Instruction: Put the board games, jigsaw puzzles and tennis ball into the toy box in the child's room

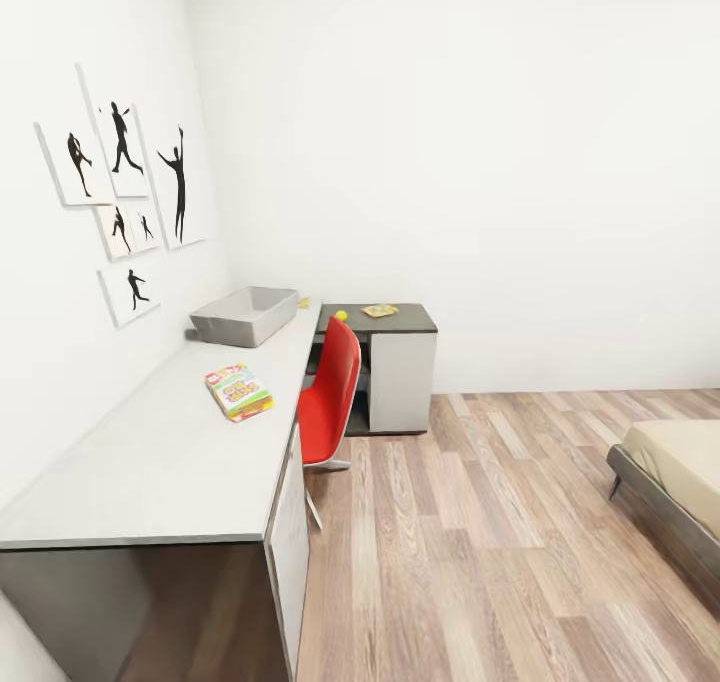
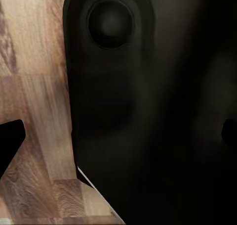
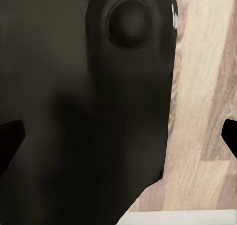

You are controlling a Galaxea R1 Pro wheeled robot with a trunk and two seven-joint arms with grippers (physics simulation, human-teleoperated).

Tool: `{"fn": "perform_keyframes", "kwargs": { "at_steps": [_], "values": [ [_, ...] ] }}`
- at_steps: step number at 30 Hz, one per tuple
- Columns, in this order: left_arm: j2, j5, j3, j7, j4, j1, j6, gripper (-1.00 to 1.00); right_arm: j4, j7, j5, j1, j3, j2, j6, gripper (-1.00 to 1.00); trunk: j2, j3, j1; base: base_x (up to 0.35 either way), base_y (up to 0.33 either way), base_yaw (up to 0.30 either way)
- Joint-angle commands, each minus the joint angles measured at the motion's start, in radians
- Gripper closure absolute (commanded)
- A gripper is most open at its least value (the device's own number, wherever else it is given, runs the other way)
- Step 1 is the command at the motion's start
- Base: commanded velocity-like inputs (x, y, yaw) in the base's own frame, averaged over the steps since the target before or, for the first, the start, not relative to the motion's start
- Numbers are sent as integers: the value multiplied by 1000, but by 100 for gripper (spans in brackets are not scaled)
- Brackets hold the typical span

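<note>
In the head view, the long light-grey table [image 1: 150, 462] runs along the left wall of the child's room. A green-yellow-red board game [image 1: 238, 391] lies flat on its middle. Farther back stands the light-grey toy box [image 1: 245, 314]. The tennis ball [image 1: 341, 315] and a yellow jigsaw puzzle [image 1: 380, 310] rest on the lower dark-grey section. A yellow edge [image 1: 303, 303] peeks out behind the toy box; I cannot tell what it is. A corner of the bed [image 1: 680, 472] shows at the right. My left gripper [image 2: 118, 141] and right gripper [image 3: 118, 138] are open and hold nothing, over wood floor beside the robot's dark body.
A red chair [image 1: 330, 397] is pushed up to the desk near the corner. Black silhouette pictures [image 1: 125, 197] hang on the left wall. Wood-plank floor [image 1: 480, 542] stretches between the desk and the bed.
</note>
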Motion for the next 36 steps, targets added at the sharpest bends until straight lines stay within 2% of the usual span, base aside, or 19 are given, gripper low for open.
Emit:
{"fn": "perform_keyframes", "kwargs": {
  "at_steps": [1, 4, 24, 36],
  "values": [
    [-6, 6, -3, 2, -5, 6, -6, -100, -5, -2, -6, 1, -1, 6, 6, -100, 0, 0, 0, 0, 0, 0],
    [-21, 7, -3, 2, -5, 6, -6, -100, -5, -4, -7, 1, -1, 23, 7, -100, 0, 0, 0, 0, 0, 0],
    [-18, 2, -3, 2, -6, 6, -7, -100, -8, 1, 0, 1, 0, 45, -4, -100, 0, 0, 0, 0, 0, 0],
    [-18, 0, 2, 2, -6, 6, -7, -100, -8, -2, -1, 1, -3, 39, -24, -100, 84, 37, -46, 0, 0, 0]
  ]
}}
